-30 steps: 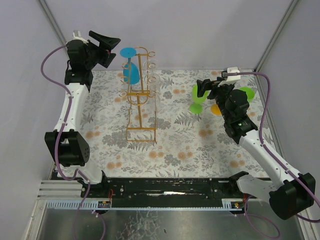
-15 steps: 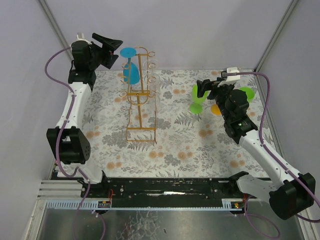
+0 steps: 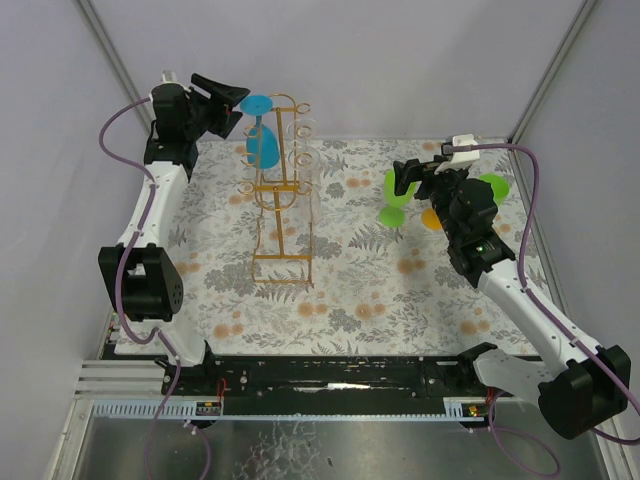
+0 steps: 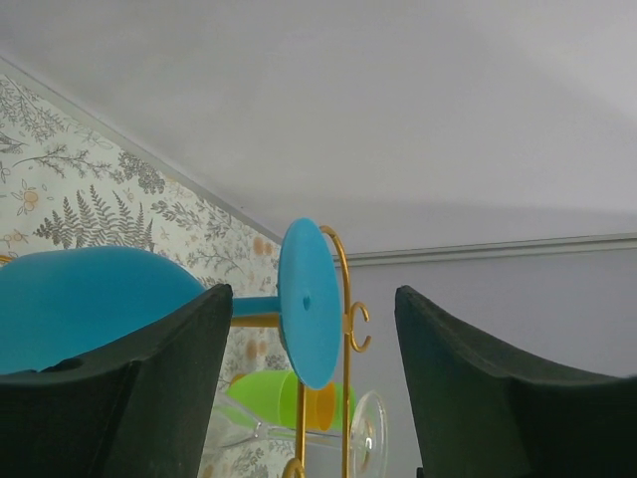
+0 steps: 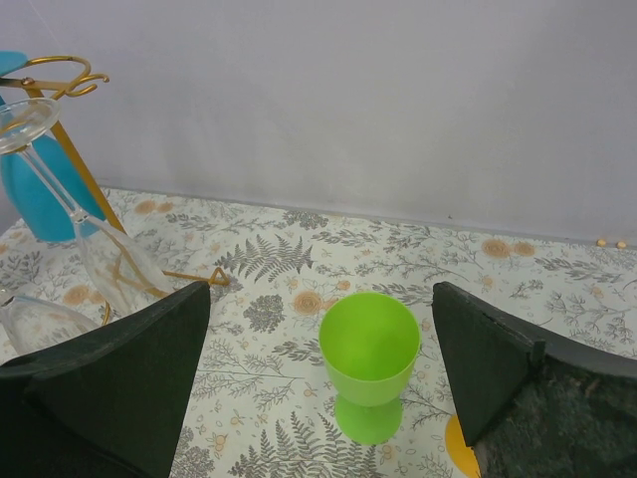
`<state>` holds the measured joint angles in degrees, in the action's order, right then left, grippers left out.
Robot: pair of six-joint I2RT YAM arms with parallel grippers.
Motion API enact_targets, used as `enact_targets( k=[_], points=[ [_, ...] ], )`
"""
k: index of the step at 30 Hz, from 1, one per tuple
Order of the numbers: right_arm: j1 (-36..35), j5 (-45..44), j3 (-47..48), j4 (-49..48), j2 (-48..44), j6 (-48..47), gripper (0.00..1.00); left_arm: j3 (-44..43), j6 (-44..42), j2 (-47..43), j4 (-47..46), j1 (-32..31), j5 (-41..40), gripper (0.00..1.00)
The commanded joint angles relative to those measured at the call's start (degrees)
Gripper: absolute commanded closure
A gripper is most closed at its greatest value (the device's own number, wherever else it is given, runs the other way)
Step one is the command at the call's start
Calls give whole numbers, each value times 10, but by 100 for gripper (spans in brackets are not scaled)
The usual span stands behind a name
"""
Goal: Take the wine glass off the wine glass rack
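The gold wire wine glass rack (image 3: 279, 205) stands left of centre on the floral table. A blue wine glass (image 3: 264, 146) hangs upside down at the rack's far end, its round foot (image 3: 258, 103) on top. Clear glasses (image 3: 306, 152) hang beside it. My left gripper (image 3: 236, 104) is open, raised just left of the blue foot. In the left wrist view the blue foot (image 4: 307, 299) stands between my open fingers, not touched, with the gripper (image 4: 315, 334) around it and the rack wire (image 4: 344, 299) behind. My right gripper (image 3: 410, 176) is open and empty.
A green cup (image 3: 397, 195) stands upright on the table by the right gripper and shows between its fingers in the right wrist view (image 5: 370, 354). An orange glass (image 3: 432, 218) and another green one (image 3: 492, 184) lie behind. Grey walls enclose the table.
My left gripper has moved right and a little down, closer to the blue glass's foot. The right arm and the glasses have not moved.
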<state>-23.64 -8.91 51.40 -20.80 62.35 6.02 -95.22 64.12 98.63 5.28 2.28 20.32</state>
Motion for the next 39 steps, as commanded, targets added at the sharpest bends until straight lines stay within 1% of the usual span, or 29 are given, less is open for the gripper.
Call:
enact_targets(
  k=[1,6,8,22,28,36,39],
  points=[
    [-4,-1,14,-21,0,-7,1,-2,4,10,-51,-2,-3,37],
    [-4,-2,10,-22,-2,-6,1,1,8,14,-59,-2,2,51],
    [-4,-2,9,-22,-3,-6,1,2,8,14,-59,-2,2,54],
    [-4,-2,4,-21,-12,-2,1,9,5,5,-53,-2,0,62],
    [-4,-2,3,-22,-11,-1,1,13,6,3,-51,-3,0,71],
    [-4,-2,-2,-25,-9,2,1,14,5,1,-49,-2,0,75],
    [-4,-2,-3,-26,-9,2,1,14,4,-1,-47,-2,-1,80]
  ],
)
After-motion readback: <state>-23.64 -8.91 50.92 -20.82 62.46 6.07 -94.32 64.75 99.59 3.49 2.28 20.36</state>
